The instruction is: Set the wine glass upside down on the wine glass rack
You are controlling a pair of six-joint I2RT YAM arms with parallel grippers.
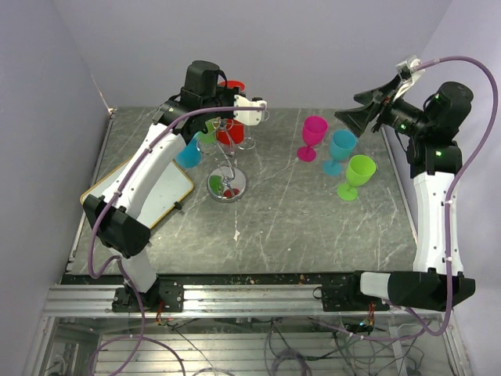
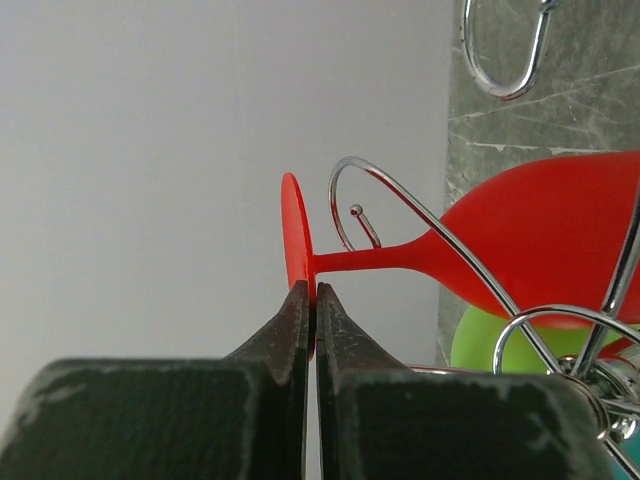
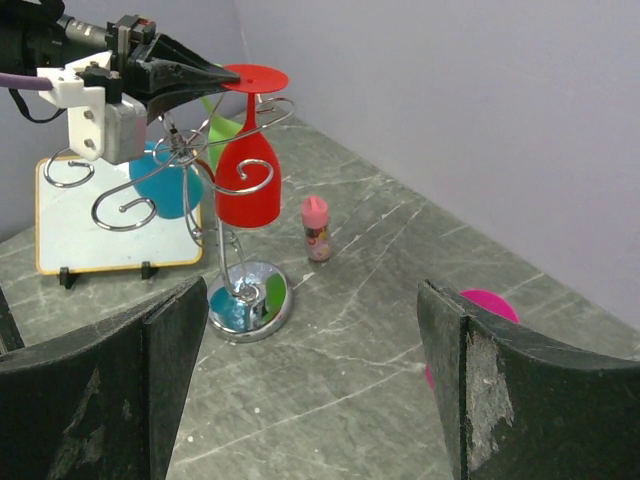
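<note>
Left hand (image 2: 311, 290) pinches red wine glass (image 3: 247, 190) by foot rim, bowl down, so stem slots into wine glass rack (image 3: 248, 298) scroll, upper left of right-wrist view. Right hand (image 3: 312, 290) spread, holding nothing.

**Mia:** What is the table (image 1: 313, 227) like?

**Ben:** It is grey stone with thin white lines in it.

**Mia:** What stands on it?

**Ben:** The wine glass rack (image 1: 227, 186) stands left of the middle, on its round shiny foot. A white board (image 1: 171, 192) with a wood edge sits just left of it, on small black feet. A little pink bottle (image 3: 316, 230) stands near the rack, on the back wall side.

**Mia:** And on the right?

**Ben:** Three glasses stand upright, close together. The pink glass (image 1: 313, 135) is at the back, the blue glass (image 1: 340, 150) is in the middle, and the green glass (image 1: 358, 175) is nearest the front.
</note>
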